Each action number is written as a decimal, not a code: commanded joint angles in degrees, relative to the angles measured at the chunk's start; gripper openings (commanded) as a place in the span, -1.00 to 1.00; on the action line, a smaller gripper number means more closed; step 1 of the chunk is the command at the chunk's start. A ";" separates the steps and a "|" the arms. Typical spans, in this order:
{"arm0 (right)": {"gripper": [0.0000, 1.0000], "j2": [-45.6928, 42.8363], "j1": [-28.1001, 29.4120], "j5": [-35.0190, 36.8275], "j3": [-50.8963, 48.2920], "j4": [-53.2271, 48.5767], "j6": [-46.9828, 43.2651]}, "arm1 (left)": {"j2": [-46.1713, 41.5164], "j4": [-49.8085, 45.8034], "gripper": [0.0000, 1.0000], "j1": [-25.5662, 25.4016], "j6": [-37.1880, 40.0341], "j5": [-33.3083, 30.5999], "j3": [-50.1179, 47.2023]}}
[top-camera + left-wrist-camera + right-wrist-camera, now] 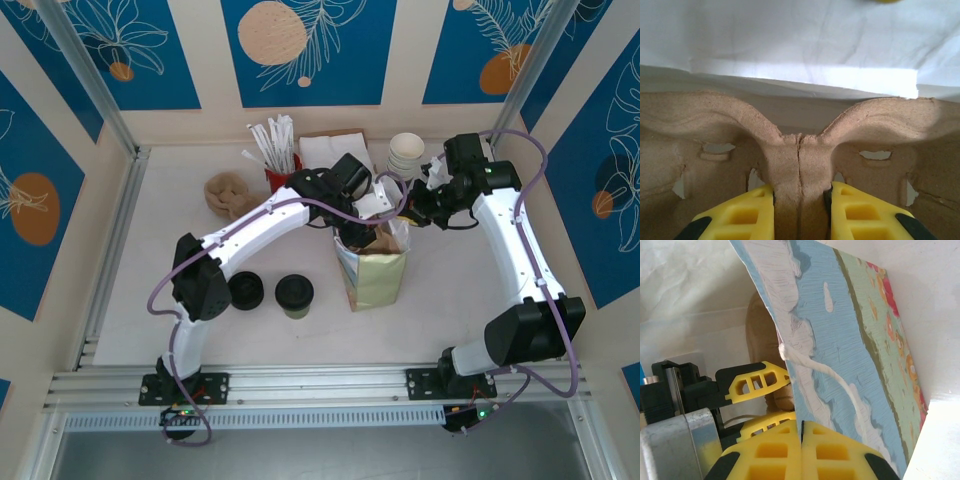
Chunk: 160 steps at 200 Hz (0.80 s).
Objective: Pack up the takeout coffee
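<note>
Bag (378, 280) hides most of carrier (799, 165); left fingers (742, 216) cropped.

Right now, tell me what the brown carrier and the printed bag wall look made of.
The carrier looks like moulded paper pulp, matte and rough: fibrous brown surface, soft pressed curves, ragged slots. The bag wall is probably paper, matte: brush-streaked print, thin crisp edge; a light coating cannot be ruled out.

Pulp carrier (800, 165), left fingers (742, 217) and bag (850, 340) partly past the frame edges.
</note>
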 commanded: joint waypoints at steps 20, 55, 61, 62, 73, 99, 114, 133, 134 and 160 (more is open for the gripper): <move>-1.00 -1.06 -0.08 -1.64 2.08 -1.97 -0.63 | 1.54 -2.69 -0.59 -1.17 1.31 -1.68 -0.45; -1.00 -1.68 0.02 -0.25 2.55 -2.47 -1.05 | 2.70 -2.77 -0.59 -1.79 2.00 -1.94 -0.35; -1.00 -1.65 -0.05 0.21 2.77 -2.73 -1.17 | 2.79 -2.69 -0.59 -1.92 1.94 -1.81 -0.44; -1.00 -1.65 -0.01 0.25 2.80 -2.75 -1.25 | 2.83 -2.64 -0.59 -1.94 1.89 -1.79 -0.44; -1.00 -1.68 0.08 0.72 3.18 -3.07 -1.58 | 3.06 -2.73 -0.59 -2.41 2.12 -1.93 -0.75; -1.00 -1.81 0.64 2.40 3.79 -3.31 -1.88 | 3.40 -2.77 -0.59 -3.30 2.28 -2.10 -1.43; -1.00 -1.74 0.89 2.28 3.62 -3.03 -1.69 | 3.71 -2.69 -0.59 -3.80 2.13 -2.12 -1.58; -1.00 -1.73 1.12 2.60 3.27 -3.11 -1.68 | 4.06 -2.33 -0.59 -4.25 2.08 -1.86 -1.72; -1.00 -1.73 1.19 2.63 3.27 -3.11 -1.68 | 4.09 -2.33 -0.59 -4.29 2.05 -1.86 -1.74; -1.00 -1.74 1.29 3.86 3.44 -3.68 -2.07 | 4.40 -1.18 -0.59 -4.43 1.55 -1.43 -2.33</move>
